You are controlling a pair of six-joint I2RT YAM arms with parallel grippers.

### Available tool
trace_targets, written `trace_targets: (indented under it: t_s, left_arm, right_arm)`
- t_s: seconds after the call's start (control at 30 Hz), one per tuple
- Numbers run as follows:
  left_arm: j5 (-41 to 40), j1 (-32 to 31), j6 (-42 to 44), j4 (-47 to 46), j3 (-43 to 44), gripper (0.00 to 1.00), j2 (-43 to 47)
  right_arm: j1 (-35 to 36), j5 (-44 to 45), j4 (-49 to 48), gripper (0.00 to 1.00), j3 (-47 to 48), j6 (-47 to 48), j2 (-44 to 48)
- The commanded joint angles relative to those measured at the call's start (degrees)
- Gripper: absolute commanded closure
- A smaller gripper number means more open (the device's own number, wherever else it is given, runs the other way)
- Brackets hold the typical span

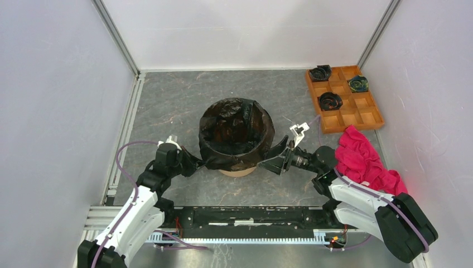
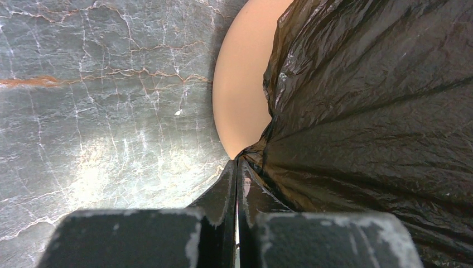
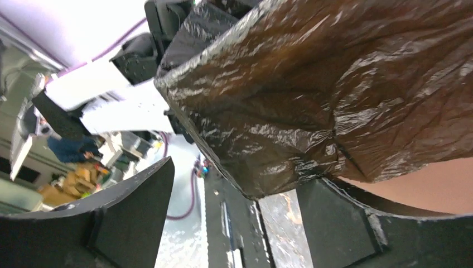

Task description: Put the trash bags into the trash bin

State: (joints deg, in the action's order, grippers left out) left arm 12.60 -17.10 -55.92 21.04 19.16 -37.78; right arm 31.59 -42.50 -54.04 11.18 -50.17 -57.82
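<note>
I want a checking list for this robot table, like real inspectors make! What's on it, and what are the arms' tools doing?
Surface: grey marbled tabletop.
Job's things: glossy crinkled black plastic trash bag lines the round orange plastic bucket, with its hem folded down outside the rim.
Clutter: flat orange-brown compartment tray at far right holds three small dark coiled rolls; crumpled pink-red cloth lies beside the right arm.
Grippers: left tool is shut on the bag's hem; right tool is open, with the hem edge between its fingers.
Cables: purple cables run along both arms.
Surroundings: white walls and metal frame rails.
</note>
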Motion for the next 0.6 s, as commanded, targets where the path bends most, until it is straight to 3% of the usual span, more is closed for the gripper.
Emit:
trace_targets:
  t_s: [0.0,0.1,0.2,0.23,0.57]
  left_arm:
    - [0.5,0.1,1.6,0.0,2.2,0.98,0.7]
    - [0.5,0.1,1.7,-0.1,2.1,0.98,0.5]
    - [0.4,0.1,1.6,-0.2,1.9,0.98,0.7]
    - [0.4,0.1,1.6,-0.1,1.8,0.98,0.7]
    - [-0.8,0.1,2.3,-0.5,0.5,0.98,0.1]
  right_arm:
    - [0.9,7.8,-7.0,0.28,2.3,-5.5,-1.1]
    - [2.2,8.9,-9.4,0.53,3.6,-6.4,-2.5]
    - [3.2,12.2,-1.5,0.93,3.9,-2.0,-0.6]
    - [3.5,13.3,1.0,0.99,3.5,-0.6,0.2]
    - [3.7,14.5,20.9,0.99,-1.7,10.1,4.5]
